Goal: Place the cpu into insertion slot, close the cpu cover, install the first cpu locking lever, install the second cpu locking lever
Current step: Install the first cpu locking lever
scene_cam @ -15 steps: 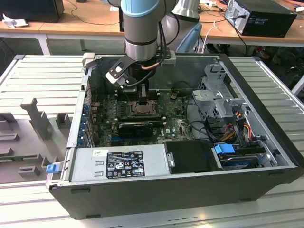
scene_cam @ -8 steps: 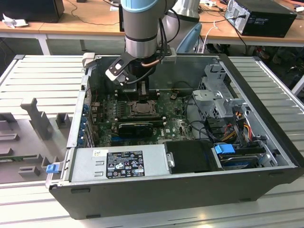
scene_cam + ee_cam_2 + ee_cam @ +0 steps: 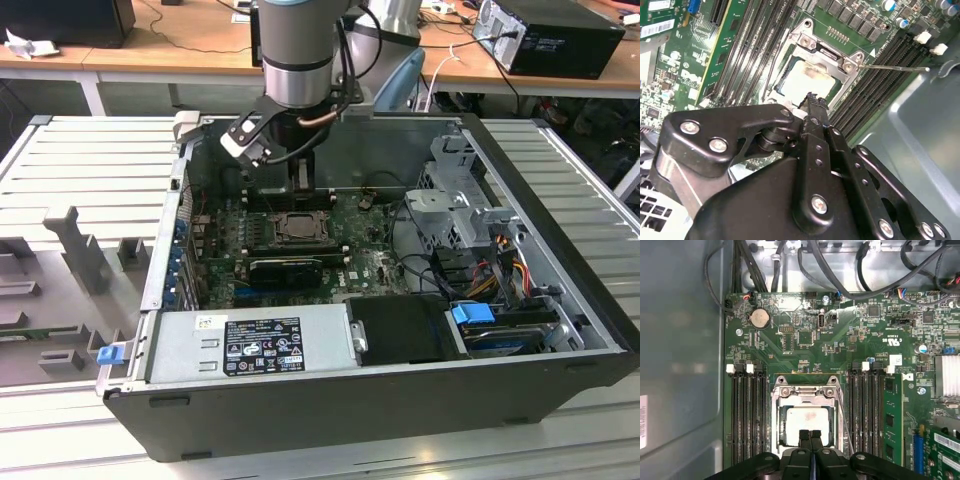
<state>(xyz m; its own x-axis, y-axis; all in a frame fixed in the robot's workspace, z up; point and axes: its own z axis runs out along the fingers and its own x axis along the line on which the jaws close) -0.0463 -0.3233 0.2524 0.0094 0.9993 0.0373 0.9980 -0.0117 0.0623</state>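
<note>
Your gripper, jaws pressed together, hangs at the cpu cover's twelve o'clock in the exterior view. A crooked push could scrape the cpu.

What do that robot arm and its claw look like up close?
The arm is a thick silver-grey cylinder with a darker band, and a black cable runs alongside it. A small black-and-white box is mounted at the wrist. The gripper is black: jointed metal links with silver screw heads and two slim, flat fingers.
</note>
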